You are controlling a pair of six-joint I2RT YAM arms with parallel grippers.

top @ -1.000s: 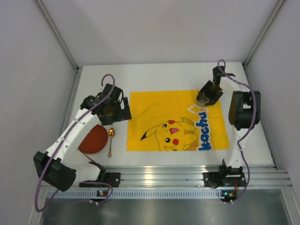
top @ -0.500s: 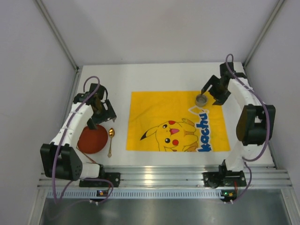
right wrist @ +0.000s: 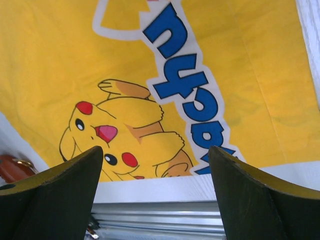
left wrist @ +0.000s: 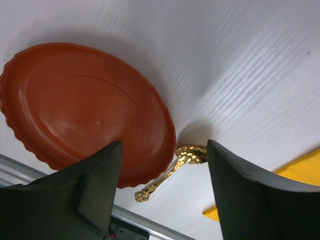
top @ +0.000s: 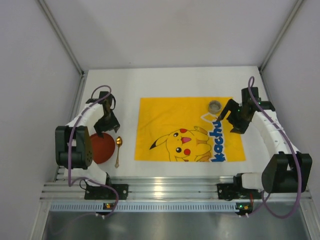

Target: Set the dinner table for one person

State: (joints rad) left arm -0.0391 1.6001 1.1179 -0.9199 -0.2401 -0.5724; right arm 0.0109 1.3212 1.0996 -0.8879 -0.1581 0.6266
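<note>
The dinner table (top: 175, 80), stiff and fixed, is spread beneath both arms (it is to be dressed, not lifted). The red plate (left wrist: 85, 125), judged light and rigid, is laid flat on it, left of the yellow mat (top: 165, 115); its scalloped rim is best pinched. The gold spoon (left wrist: 175, 167), just beside that rim, could be knocked. The left gripper (left wrist: 162, 150) is seen partly open and closing, the right gripper (right wrist: 156, 150) spread wide, with nothing between the fingers.

The right gripper (top: 223, 114) has released the cup (top: 215, 106) and backed toward the right edge; the left gripper (top: 102, 131) has shifted toward the left edge.
</note>
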